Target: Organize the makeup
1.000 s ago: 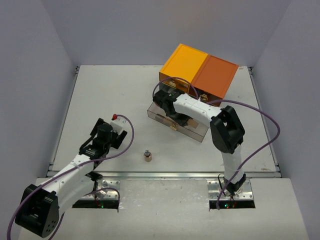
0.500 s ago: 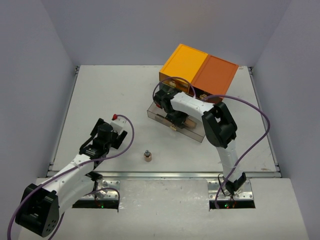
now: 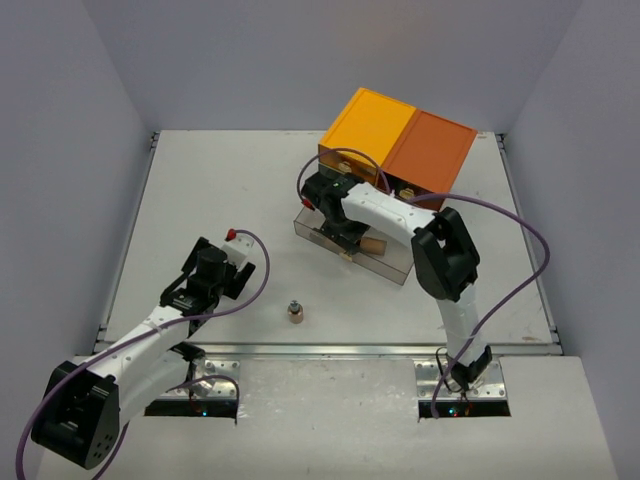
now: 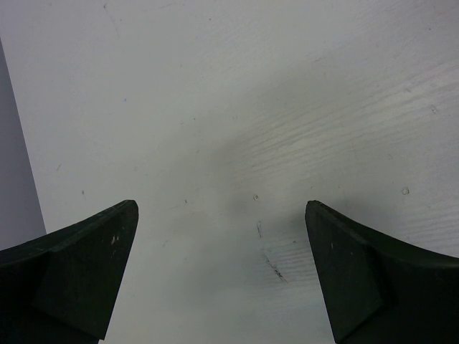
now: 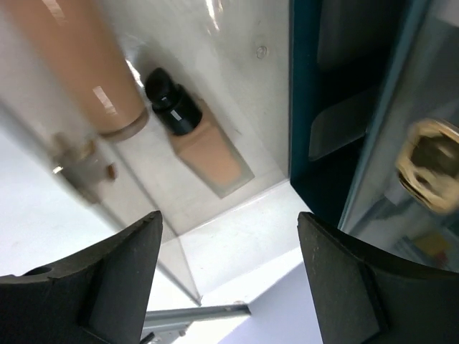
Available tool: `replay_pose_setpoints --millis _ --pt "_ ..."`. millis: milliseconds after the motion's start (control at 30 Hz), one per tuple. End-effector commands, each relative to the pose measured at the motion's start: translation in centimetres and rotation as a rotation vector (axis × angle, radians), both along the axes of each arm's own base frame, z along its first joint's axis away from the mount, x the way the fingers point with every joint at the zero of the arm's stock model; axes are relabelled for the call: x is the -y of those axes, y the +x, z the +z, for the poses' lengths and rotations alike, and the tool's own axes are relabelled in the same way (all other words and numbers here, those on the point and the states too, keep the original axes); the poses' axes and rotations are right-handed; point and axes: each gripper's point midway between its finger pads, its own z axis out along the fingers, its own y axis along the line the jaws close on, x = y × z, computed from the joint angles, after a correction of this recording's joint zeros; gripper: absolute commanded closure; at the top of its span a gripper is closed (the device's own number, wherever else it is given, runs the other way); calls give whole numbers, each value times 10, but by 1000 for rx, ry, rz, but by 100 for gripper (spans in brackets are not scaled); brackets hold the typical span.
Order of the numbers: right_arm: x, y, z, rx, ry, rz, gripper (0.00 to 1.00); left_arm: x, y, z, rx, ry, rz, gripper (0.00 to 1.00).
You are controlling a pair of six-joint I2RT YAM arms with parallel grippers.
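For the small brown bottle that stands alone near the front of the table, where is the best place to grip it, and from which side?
Probably from straight above: the small brown bottle stands upright on the table with nothing beside it. Close on its brown body, under the dark cap. The open left gripper is the nearer one.

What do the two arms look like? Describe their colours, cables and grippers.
The left arm and right arm have white link shells with bulky black joint housings. A purple cable loops along each arm, and a small red part sits near each wrist. The left gripper and right gripper each have two matte black, wedge-shaped fingers.
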Motion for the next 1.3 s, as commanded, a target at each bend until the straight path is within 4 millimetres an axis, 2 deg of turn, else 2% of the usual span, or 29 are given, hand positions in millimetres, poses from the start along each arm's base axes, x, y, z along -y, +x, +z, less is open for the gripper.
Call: replay_pose_setpoints --millis 0,33,67,100,133,167,233,267,300,400,433,500,567,733,833,933,1033,1267 --pt "-40 -2 87 190 273 38 23 3 12 17 67 -36 1 0" --pt "-42 -3 105 242 322 42 23 3 12 17 68 -37 -1 0" --pt "-46 -4 102 248 329 50 23 4 11 17 66 -37 -2 0" --pt "-51 -7 113 283 362 66 23 4 11 17 68 -37 -2 0" --pt "-58 -17 136 339 426 103 23 4 11 17 69 -39 -4 0" --pt "-75 -15 151 415 511 142 23 4 11 18 69 -39 -3 0" --pt "-99 -57 151 442 631 364 23 4 12 18 72 -39 -2 0" --pt "-108 -67 132 413 660 434 23 3 12 19 74 -38 0 0" --pt "-119 -86 123 418 737 535 22 3 12 19 75 -37 3 0" --pt "-145 -152 104 311 1037 779 21 3 11 20 81 -38 2 0" --pt "-158 -167 112 310 1155 860 20 3 11 20 82 -39 2 0" --pt "-154 -190 90 237 1224 899 20 3 11 20 85 -40 1 0" --pt "-153 -201 77 221 1283 905 20 3 11 21 86 -41 0 0" --pt "-161 -205 45 127 1290 852 20 3 11 21 86 -41 0 0" --pt "-166 -195 9 103 1234 809 20 3 11 21 88 -42 0 0" --pt "-176 -181 -5 136 1220 790 19 3 11 21 89 -42 0 0" --pt "-186 -168 -16 150 1194 764 19 3 11 22 91 -43 0 0" --pt "-206 -164 -23 126 1255 728 21 3 11 21 85 -40 2 0"
